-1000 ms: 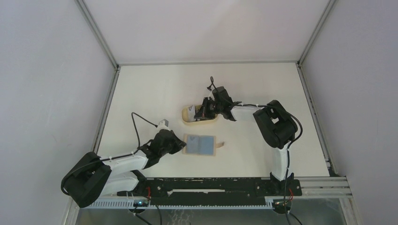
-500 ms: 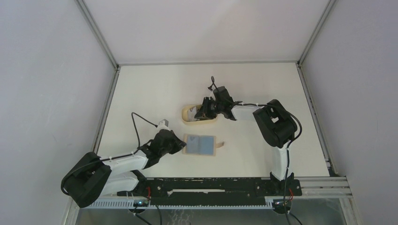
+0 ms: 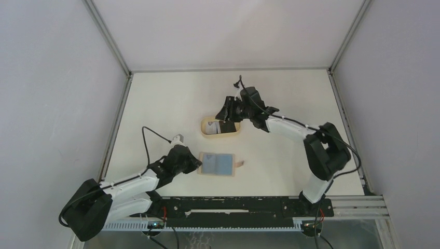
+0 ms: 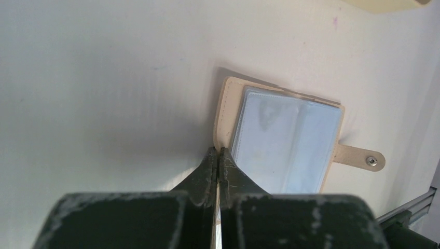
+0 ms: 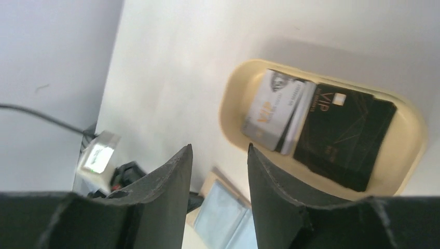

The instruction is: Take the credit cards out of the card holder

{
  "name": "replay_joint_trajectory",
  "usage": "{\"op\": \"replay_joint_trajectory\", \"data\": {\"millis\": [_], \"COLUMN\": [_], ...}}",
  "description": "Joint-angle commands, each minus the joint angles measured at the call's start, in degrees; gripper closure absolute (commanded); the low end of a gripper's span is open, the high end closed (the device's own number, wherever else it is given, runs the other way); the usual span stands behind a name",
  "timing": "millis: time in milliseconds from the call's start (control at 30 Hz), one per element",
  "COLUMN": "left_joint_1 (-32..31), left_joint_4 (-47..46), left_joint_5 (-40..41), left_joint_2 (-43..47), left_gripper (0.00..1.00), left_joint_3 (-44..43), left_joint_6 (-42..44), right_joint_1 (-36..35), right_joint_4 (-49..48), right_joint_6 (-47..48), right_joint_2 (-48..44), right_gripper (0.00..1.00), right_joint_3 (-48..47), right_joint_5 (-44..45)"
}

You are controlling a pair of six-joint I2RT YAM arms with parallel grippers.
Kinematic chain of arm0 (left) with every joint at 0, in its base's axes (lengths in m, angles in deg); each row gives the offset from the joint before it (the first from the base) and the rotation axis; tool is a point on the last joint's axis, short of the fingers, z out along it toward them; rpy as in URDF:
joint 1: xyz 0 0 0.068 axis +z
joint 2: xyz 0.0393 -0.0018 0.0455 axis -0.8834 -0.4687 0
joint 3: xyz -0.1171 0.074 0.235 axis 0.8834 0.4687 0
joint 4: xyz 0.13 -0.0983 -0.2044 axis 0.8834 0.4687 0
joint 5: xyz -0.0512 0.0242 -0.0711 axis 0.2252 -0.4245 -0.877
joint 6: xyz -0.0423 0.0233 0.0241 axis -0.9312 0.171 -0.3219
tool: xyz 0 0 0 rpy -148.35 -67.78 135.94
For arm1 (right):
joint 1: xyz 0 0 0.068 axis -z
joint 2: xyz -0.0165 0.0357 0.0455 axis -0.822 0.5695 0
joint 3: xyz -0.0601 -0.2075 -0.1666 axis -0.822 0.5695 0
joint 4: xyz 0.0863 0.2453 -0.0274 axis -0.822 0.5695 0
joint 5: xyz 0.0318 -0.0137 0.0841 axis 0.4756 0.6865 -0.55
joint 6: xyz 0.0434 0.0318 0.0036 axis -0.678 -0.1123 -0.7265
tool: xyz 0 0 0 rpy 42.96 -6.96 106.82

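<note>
**Mia:** What is the biggest thing here?

**Ben:** The white table (image 3: pixel 171 98). The two arms reach over it from the near edge.

**Mia:** What comes next?

**Ben:** The tray (image 5: pixel 231 98). It is beige and oval, and it sits near the middle of the table. The right gripper (image 5: pixel 218 148) hangs above it. Its two fingers are spread apart, with nothing between them.

**Mia:** Where is the card holder?

**Ben:** The card holder (image 4: pixel 285 145) lies flat on the table, closer to the arms than the tray and apart from it. It is folded open, with the grey-blue inside facing up. I can't tell if any card is in its pockets.

**Mia:** And the other hand?

**Ben:** The left gripper (image 4: pixel 218 150) is right at the card holder. Its fingers are pressed together on the middle of the tan edge. The rest of the card holder lies out past the fingertips.

**Mia:** Where are the credit cards?

**Ben:** The credit cards (image 5: pixel 332 135) lie inside the tray, under the right gripper. There are black ones on one side. A pale grey one lies beside them, and they overlap a bit.

**Mia:** What is the smallest thing?

**Ben:** The snap tab (image 4: pixel 360 158). It sticks out flat from the far edge of the card holder, on the side away from the left gripper.
</note>
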Motion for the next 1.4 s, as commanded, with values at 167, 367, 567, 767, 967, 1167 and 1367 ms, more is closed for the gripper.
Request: {"op": "replay_joint_trajectory", "data": {"millis": [167,367,567,767,967,1167,1367], "left_joint_1": [-0.29,-0.26,-0.29,-0.23,-0.22,-0.31,-0.28], "left_joint_4": [9.66,14.09,14.83,11.74,11.46,9.59,8.28], "left_joint_5": [1.34,1.61,1.87,1.60,2.59,2.56,2.14], "left_joint_2": [2.48,4.51,4.25,2.55,3.69,5.47,7.62], "left_gripper": [1.00,1.00,1.00,1.00,1.00,1.00,1.00], "left_joint_3": [-3.94,-8.19,-8.85,-6.30,-4.72,-1.99,0.18], "left_joint_6": [3.67,5.30,5.37,3.51,1.88,-0.51,-2.46], "right_joint_1": [-9.72,-12.98,-14.69,-18.87,-23.18,-27.04,-28.25], "right_joint_4": [0.88,-5.79,-6.85,-0.45,6.70,13.90,16.26], "right_joint_6": [1.62,-3.69,-4.33,-2.40,-0.23,3.09,3.23], "right_joint_2": [-9.67,-8.30,-6.69,-3.29,-1.13,2.99,7.59], "right_gripper": [0.47,0.47,0.47,0.41,0.36,0.28,0.07], "right_joint_3": [8.44,14.79,15.48,10.65,5.99,-0.53,-4.55], "right_joint_5": [6.76,6.95,7.20,12.62,18.74,25.32,27.53]}}
